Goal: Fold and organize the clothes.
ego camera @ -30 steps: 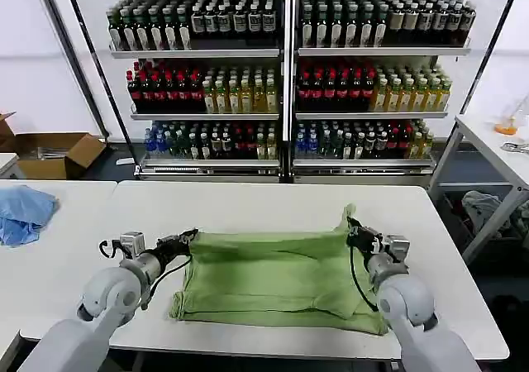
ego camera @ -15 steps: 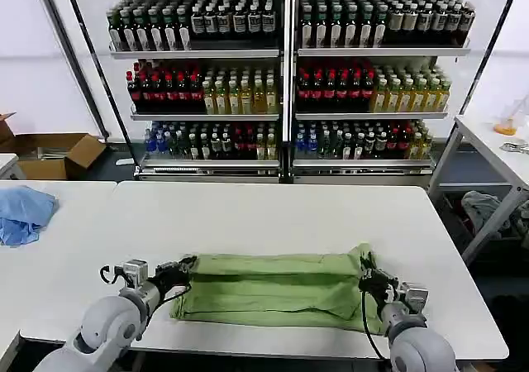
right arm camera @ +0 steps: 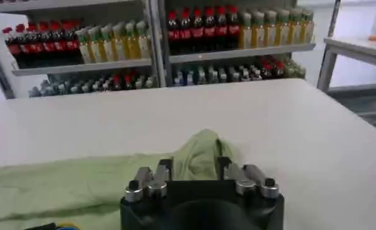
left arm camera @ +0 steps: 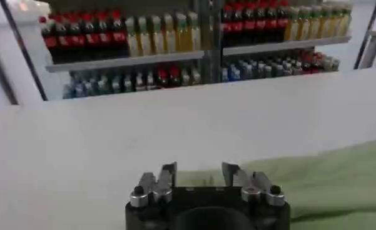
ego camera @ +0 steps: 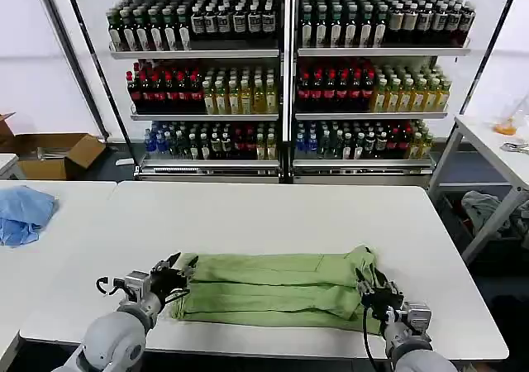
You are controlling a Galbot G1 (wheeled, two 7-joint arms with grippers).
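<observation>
The clothes are one light green shirt (ego camera: 277, 285), folded into a long narrow band across the near part of the white table (ego camera: 273, 211). My left gripper (ego camera: 175, 271) sits low at the band's left end, open, with the shirt's edge (left arm camera: 325, 181) just beyond its fingers (left arm camera: 169, 174). My right gripper (ego camera: 374, 293) sits at the right end, open as well. A raised bunch of green cloth (right arm camera: 203, 150) lies just past its fingers (right arm camera: 164, 167). In the wrist views neither gripper (left arm camera: 199, 175) (right arm camera: 194, 167) has cloth pinched between its fingers.
A light blue cloth (ego camera: 23, 213) lies on the table to the left. Shelves of bottles (ego camera: 285, 83) stand behind the table, a cardboard box (ego camera: 54, 153) on the floor at left. A side table (ego camera: 496, 140) and a grey garment (ego camera: 488, 207) are at right.
Both grippers drew back toward the table's near edge and sank lower, carrying the shirt's far edge over the near part. The shirt went from a wide sheet to a narrow band.
</observation>
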